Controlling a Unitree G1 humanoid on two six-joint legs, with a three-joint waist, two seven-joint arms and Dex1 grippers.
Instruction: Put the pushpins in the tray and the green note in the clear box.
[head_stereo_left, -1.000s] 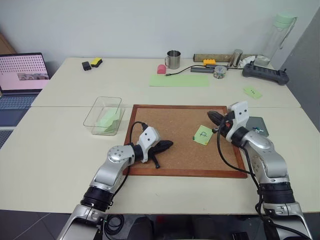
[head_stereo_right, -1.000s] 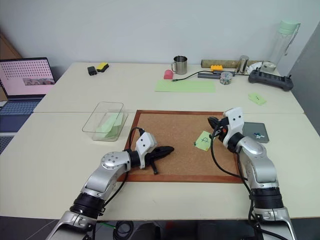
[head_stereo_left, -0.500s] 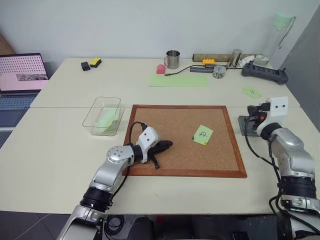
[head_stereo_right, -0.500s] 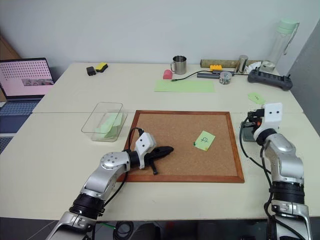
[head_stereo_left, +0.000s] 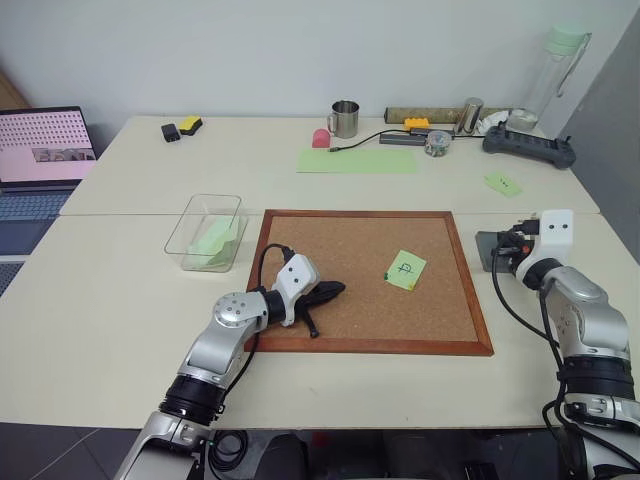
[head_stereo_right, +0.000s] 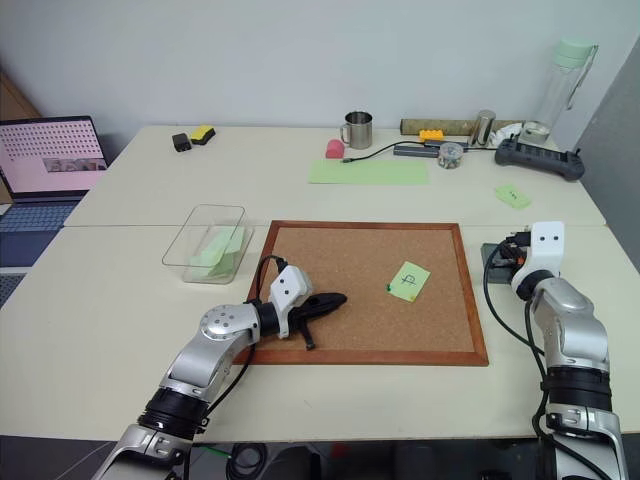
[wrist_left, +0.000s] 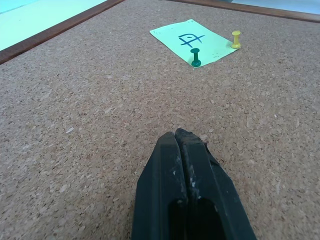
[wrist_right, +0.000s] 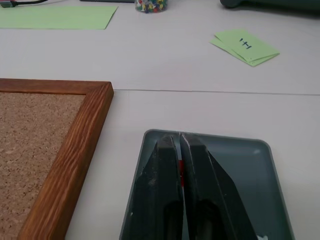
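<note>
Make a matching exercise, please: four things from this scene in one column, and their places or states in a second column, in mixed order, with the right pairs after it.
Things:
1. green note
2. right gripper
3. left gripper
4. clear box

Places or states:
A. shut, over the grey tray, something red between its fingers
B. on the table, beside the left edge of the cork board
C. shut, low over bare cork
D. on the cork board, a green pushpin and a yellow pushpin at its corners

Pairs: 1-D, 2-A, 3-C, 4-B

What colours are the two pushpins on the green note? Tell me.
One pushpin is dark green, the other yellow, clearest in the left wrist view.
</note>
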